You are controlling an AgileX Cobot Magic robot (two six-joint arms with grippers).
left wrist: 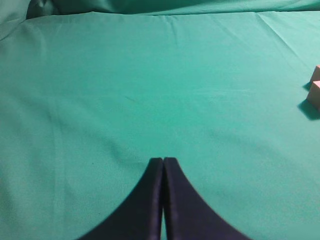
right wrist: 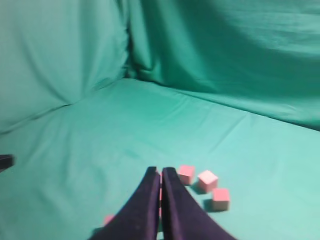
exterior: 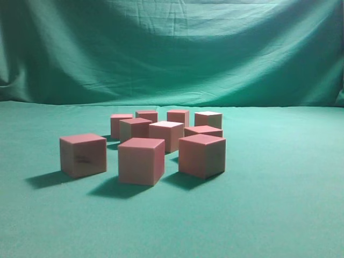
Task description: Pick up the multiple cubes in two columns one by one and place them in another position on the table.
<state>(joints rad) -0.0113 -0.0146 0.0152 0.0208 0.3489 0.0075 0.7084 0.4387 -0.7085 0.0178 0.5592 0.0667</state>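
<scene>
About ten small cubes with pinkish-red and tan faces stand in a loose cluster on the green table. The nearest three are a left cube, a middle cube and a right cube; the others stand behind them. No gripper shows in the exterior view. My left gripper is shut and empty over bare cloth, with two cubes at the view's right edge. My right gripper is shut and empty, high above several cubes; its fingers hide part of the cluster.
A draped green backdrop rises behind the table. In the right wrist view a dark object shows at the left edge. Green cloth lies on all sides of the cluster.
</scene>
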